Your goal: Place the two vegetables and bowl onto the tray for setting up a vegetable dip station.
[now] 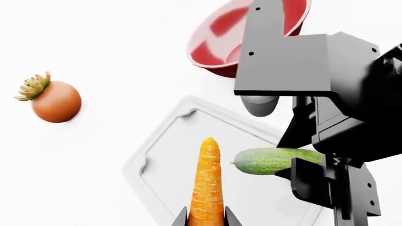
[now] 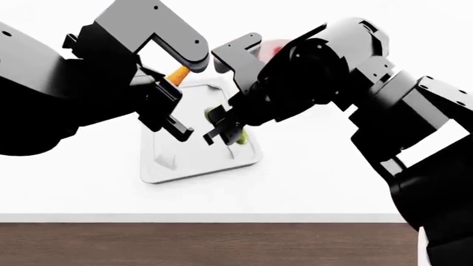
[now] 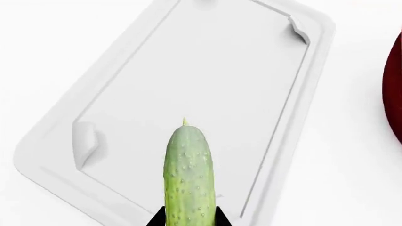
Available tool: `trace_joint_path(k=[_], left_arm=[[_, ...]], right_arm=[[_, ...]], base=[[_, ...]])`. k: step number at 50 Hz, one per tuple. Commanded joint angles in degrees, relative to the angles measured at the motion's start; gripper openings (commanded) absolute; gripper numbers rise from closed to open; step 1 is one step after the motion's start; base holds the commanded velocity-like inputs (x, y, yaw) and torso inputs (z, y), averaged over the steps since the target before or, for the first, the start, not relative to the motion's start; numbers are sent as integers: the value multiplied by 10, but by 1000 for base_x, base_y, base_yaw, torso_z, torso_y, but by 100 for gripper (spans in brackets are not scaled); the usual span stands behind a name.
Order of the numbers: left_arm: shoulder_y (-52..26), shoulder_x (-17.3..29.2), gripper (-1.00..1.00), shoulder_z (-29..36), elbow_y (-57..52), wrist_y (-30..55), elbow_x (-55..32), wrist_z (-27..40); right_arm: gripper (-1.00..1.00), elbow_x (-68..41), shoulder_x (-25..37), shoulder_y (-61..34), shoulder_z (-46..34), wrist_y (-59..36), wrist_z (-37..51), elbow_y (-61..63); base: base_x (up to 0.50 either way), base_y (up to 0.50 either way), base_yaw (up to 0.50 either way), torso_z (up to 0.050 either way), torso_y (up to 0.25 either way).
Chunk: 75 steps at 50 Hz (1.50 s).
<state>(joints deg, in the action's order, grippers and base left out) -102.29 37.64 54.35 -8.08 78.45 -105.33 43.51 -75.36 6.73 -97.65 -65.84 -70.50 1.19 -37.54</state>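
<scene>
My left gripper (image 1: pixel 206 215) is shut on the orange carrot (image 1: pixel 208 179), which hangs over the white tray (image 1: pixel 169 160). My right gripper (image 3: pixel 188 215) is shut on the green cucumber (image 3: pixel 188 174), also held above the tray (image 3: pixel 207 75). In the left wrist view the cucumber (image 1: pixel 275 160) sticks out sideways beside the carrot's tip, a small gap apart. The red bowl (image 1: pixel 217 44) sits on the table beyond the tray, partly hidden by the right arm. In the head view both arms crowd over the tray (image 2: pixel 196 163); only the carrot's end (image 2: pixel 177 73) and a bit of cucumber (image 2: pixel 236 136) show.
An orange-brown egg-shaped pot with a green plant top (image 1: pixel 55 100) stands on the white table off to one side of the tray. The table's front edge (image 2: pixel 221 222) runs below the tray, with dark floor beneath. The bowl's rim (image 3: pixel 394 94) lies close beside the tray.
</scene>
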Motion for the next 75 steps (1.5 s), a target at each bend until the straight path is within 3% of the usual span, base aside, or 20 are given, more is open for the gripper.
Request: trace_joint_path(k=[1,13,30,57,58,75], left_arm=[[-4,9,-100,0,-3,-6,0,4],[-1,6,-100,7,-4,-11,-4,6],[-1,15,-100,8,-9,-18,-4,3],[-4,18,-100,15,-12,-25,-7,3],[-4,17,-100,16,-11,-25,-5,1],[-3,18,-100,22,-11,-29,-5,1]], right_arm=[[-100,20,-14,0,-17,14,-34,-22],[-100,77,-65,-9,-61,82,-132,-150],[-100,-46,-67,2,-214,153,-137,-172],[-100,-66,-67,6,-224,181,-140,-191],[100,-65,-67,3,-228,178,-147,-189],[100,-83,-60,-24,-220,173,-135,-185]], base=[[0,0,0,0,0],[0,0,0,0,0],[0,0,0,0,0],[0,0,0,0,1],[0,0,0,0,0],[0,0,0,0,0]])
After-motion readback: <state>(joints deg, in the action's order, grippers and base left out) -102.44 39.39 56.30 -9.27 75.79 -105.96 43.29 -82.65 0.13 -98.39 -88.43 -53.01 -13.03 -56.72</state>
